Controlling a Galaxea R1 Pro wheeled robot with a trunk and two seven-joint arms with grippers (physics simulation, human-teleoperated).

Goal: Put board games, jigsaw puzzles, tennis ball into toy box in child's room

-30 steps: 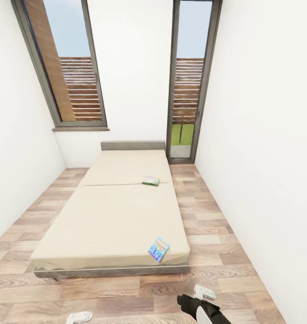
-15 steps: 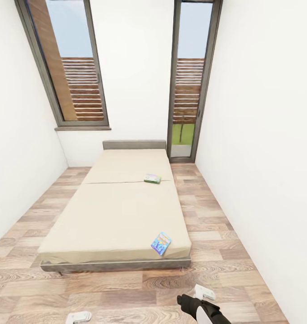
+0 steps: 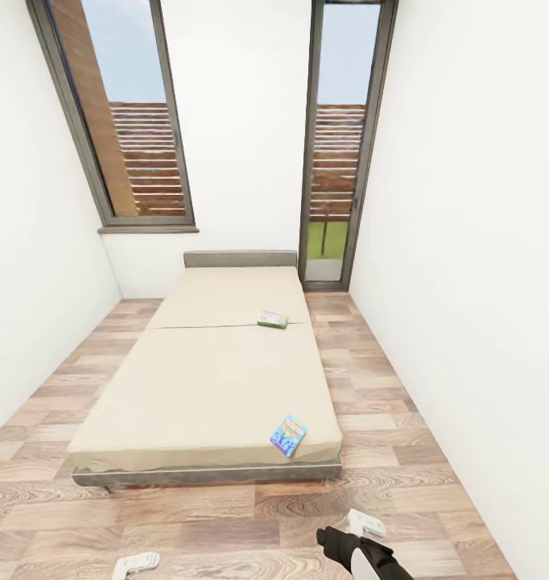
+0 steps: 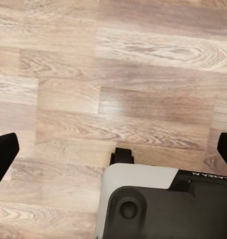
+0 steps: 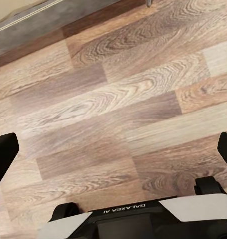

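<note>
Two board games are seen on the bed: a blue one at its near right corner, a green one by the right edge. Both grippers, left and right, are spread wide, empty.

From the head we look forward and down along the bed toward its headboard and two tall windows. Our wrist cameras face down, close over the wood-plank floor; the right one shares the bed's grey frame with the head view.
</note>
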